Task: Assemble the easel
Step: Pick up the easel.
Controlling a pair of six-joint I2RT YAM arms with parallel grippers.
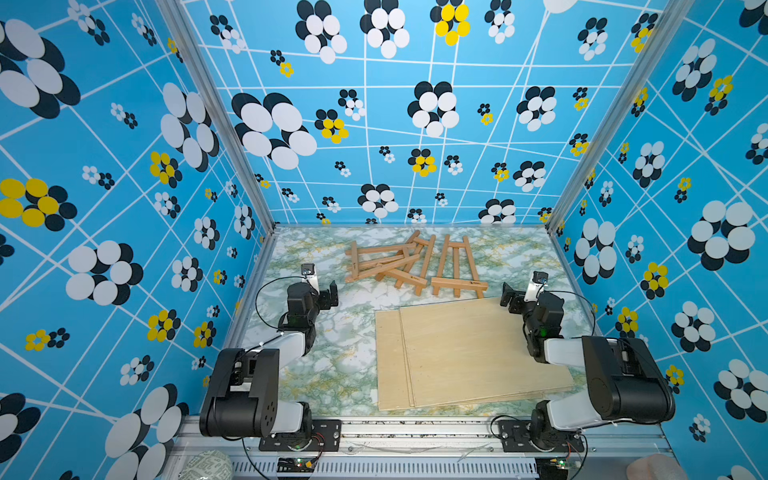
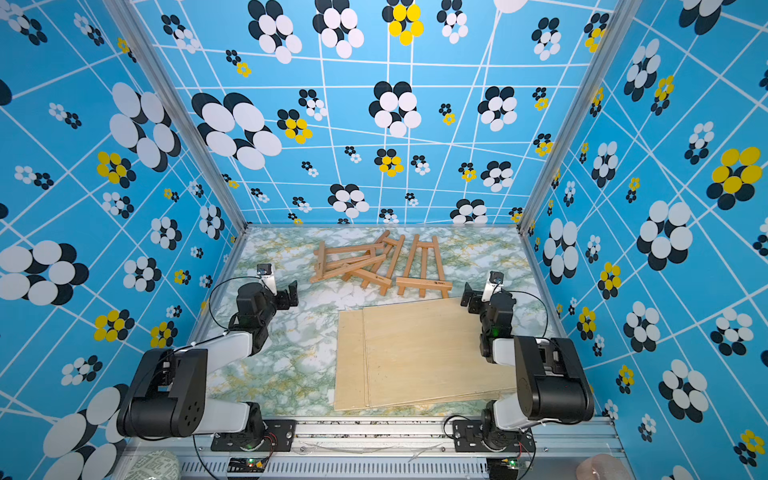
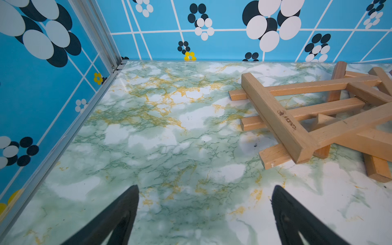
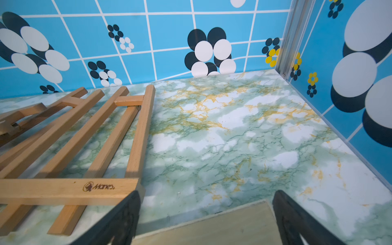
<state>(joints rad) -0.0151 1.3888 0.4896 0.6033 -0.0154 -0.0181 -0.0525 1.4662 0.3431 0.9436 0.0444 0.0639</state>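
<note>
Currently the left gripper (image 1: pixel 330 295) and right gripper (image 1: pixel 509 297) hover with fingers spread wide, holding nothing. One wooden easel (image 1: pixel 457 266) lies flat on the marble table (image 1: pixel 332 357), beside a tangled pile of easels (image 1: pixel 388 262) and just beyond the stacked plywood boards (image 1: pixel 469 353).
</note>
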